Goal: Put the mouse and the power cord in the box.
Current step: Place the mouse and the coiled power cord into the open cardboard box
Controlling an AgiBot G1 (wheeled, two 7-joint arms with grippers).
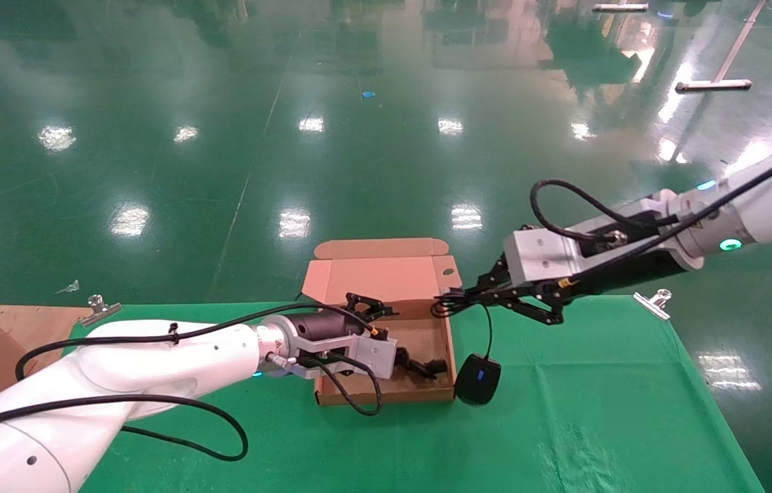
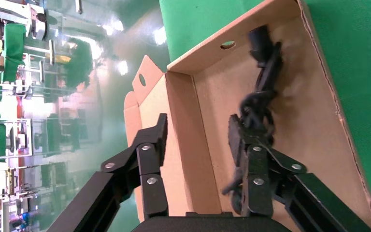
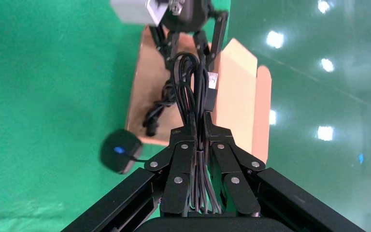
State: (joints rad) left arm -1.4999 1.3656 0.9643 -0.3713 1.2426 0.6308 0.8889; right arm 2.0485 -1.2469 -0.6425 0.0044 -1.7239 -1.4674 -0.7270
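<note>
Green-covered table [image 1: 598,424] carries the open box [image 1: 386,277], lid raised at the far side. Left gripper [image 1: 386,335] sits inside the box, fingers spread; the power cord [image 2: 261,104] lies on the box floor against one finger. Right gripper [image 1: 451,299] hovers at the box's right wall, pinching the bundled mouse cable [image 3: 193,92]. The mouse [image 1: 478,378] hangs below it, just outside the box.
</note>
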